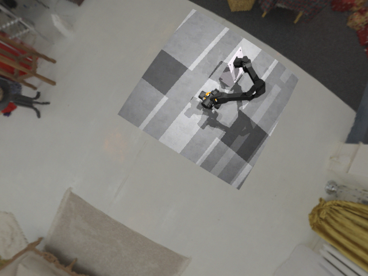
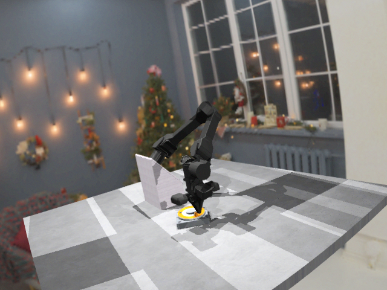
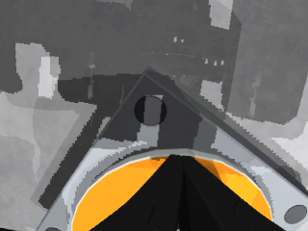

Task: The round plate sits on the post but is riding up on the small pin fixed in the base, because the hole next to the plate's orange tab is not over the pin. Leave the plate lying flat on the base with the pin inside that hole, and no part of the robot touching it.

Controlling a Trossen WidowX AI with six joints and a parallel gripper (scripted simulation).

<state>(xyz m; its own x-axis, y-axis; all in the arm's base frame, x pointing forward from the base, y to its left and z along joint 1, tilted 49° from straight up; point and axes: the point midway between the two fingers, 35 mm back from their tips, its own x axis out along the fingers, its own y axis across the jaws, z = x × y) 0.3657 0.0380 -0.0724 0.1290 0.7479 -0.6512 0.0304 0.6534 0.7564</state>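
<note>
One round plate (image 1: 207, 94) (image 2: 184, 212) (image 3: 113, 197) sits below the pincer (image 1: 209, 98) (image 2: 199, 212) (image 3: 179, 166), and in the exterior view most of it spreads to the left of the fingertips! The pincer points down with its fingers pressed together, right over the plate's near right part, by the upright orange tab (image 2: 197, 214). Whether they touch the tab or the plate, I can't tell from here.

Look at that plate: a broad orange band, a pale rim and, in the exterior view, a white middle with a grey round top at the centre. It's on the square grey base (image 2: 187, 225) (image 3: 173, 130), whose corner pokes out past the rim in the wrist view, a dark round spot (image 3: 150, 111) on it. The pin and the hole by the tab are out of sight, and the plate's tilt is too fine to call.

Out to the left in the exterior view, the pale board (image 1: 235, 64) (image 2: 153, 180) stands behind the base, with a gap between them. Across to the right, the base lies well inside the edge of the table (image 1: 175, 118) (image 2: 94, 258).
</note>
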